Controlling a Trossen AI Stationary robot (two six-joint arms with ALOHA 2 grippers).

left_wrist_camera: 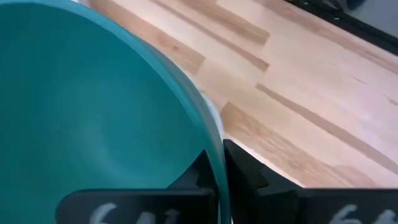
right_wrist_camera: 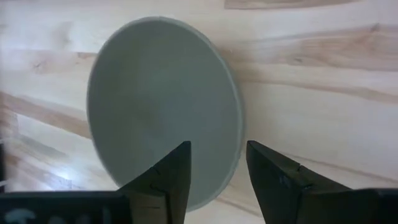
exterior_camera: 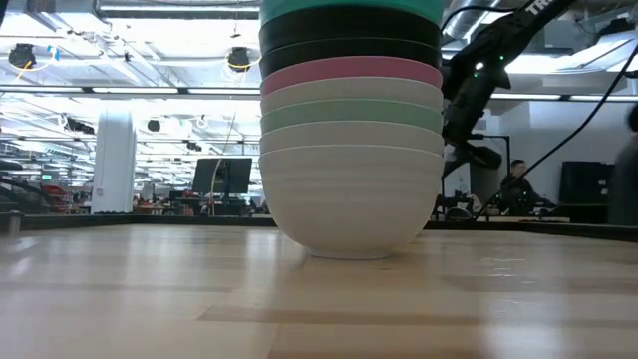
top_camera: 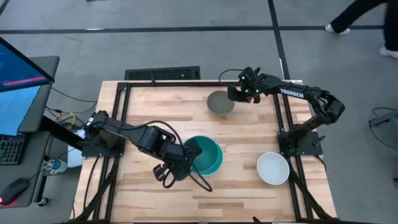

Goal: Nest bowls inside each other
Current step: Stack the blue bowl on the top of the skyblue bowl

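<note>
My left fingers (left_wrist_camera: 214, 177) are clenched on the rim of the teal bowl (top_camera: 205, 155), which tops the stack of nested bowls (exterior_camera: 351, 150) near the middle of the bench (top_camera: 249, 130). Below it the low view shows black, pink, off-white, sage green and white bowls. My right fingers (right_wrist_camera: 214, 171) are spread apart just over the rim of the grey bowl (right_wrist_camera: 161, 106), which sits alone at the far side. 1 white bowl (top_camera: 273, 168) rests apart at the near right.
</note>
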